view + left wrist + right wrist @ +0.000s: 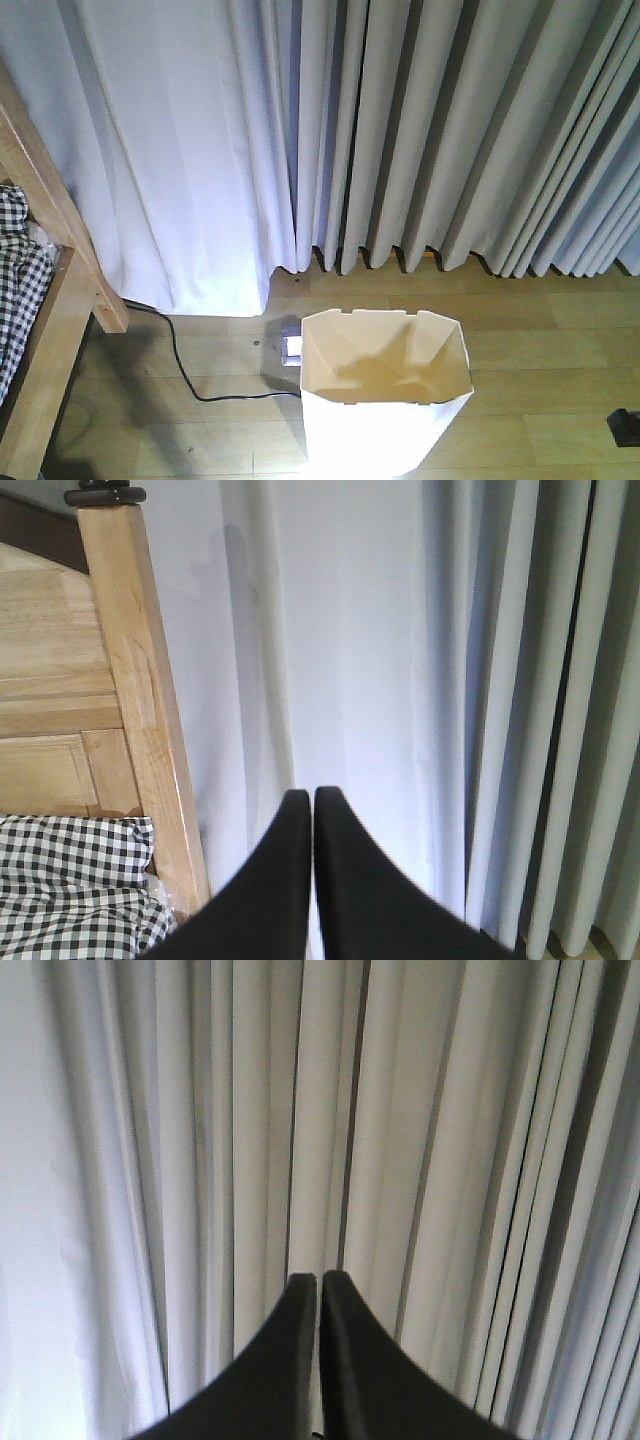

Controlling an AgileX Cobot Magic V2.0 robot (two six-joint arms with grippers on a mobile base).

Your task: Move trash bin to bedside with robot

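The trash bin (pixel 385 395) stands upright on the wooden floor (pixel 540 360) at lower centre of the front view, its base cut off by the bottom edge, its cream interior empty as far as can be seen. The bed (pixel 45 300) occupies the left edge, only a slanted stretch of its wooden frame and a corner of checked bedding (pixel 15 280) showing; the bin sits well apart from it, with open floor between. A black cable (pixel 180 370) runs across the floor from the frame's foot toward a small object just behind the bin's left rim, too hidden to identify. Grey-white curtains (pixel 430 130) fill the background in all views. A dark item at the lower right edge is cut off and unidentifiable. In the left wrist view the left hand (pixel 313 798) is clenched, fingertips nearly touching, grasping nothing, the bed post beside it at left. The right hand (pixel 319 1280) is likewise clenched on nothing, facing curtains.
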